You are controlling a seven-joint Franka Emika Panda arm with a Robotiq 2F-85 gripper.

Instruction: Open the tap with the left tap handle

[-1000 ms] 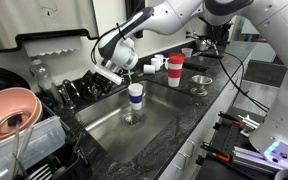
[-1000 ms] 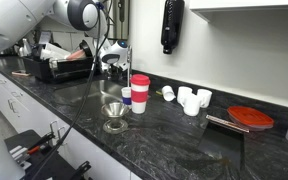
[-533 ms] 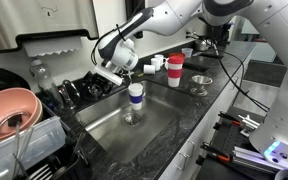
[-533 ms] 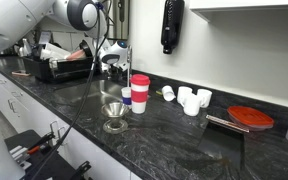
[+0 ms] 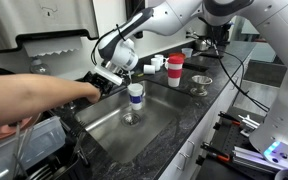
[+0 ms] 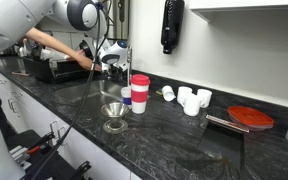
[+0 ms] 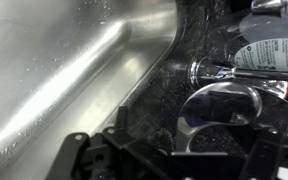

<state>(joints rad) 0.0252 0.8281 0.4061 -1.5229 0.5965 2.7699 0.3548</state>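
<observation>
1. Our claw [image 5: 105, 77] hangs low at the back edge of the sink [image 5: 144, 130], toward its left back corner. In the wrist view its dark fingers [image 7: 76, 150] seem to stand well apart with nothing between them, though shadow blurs their tips.
2. From the left edge of the counter a person's hand [image 5: 76, 92] reaches to just beside the claw. We cannot tell whether it touches the claw or any fitting.
3. We take the chrome lever just ahead of the claw, on the dark counter behind the sink's back rim, for the left tap handle [image 7: 220, 104]. The claw is near it but does not appear to press or grip it.
4. We see no water falling into the basin, where a white cup with a blue band [image 5: 134, 95] stands. So we judge the approach done, with the push on the lever and the opening itself left to do.
5. Further right, the tap [image 7: 210, 72] shows a chrome fitting. Its spout shows beside the arm in the second exterior view, but we cannot confirm which handle of the pair this is. A labelled container [image 7: 269, 50] is cut off at the wrist view's top right corner.
</observation>
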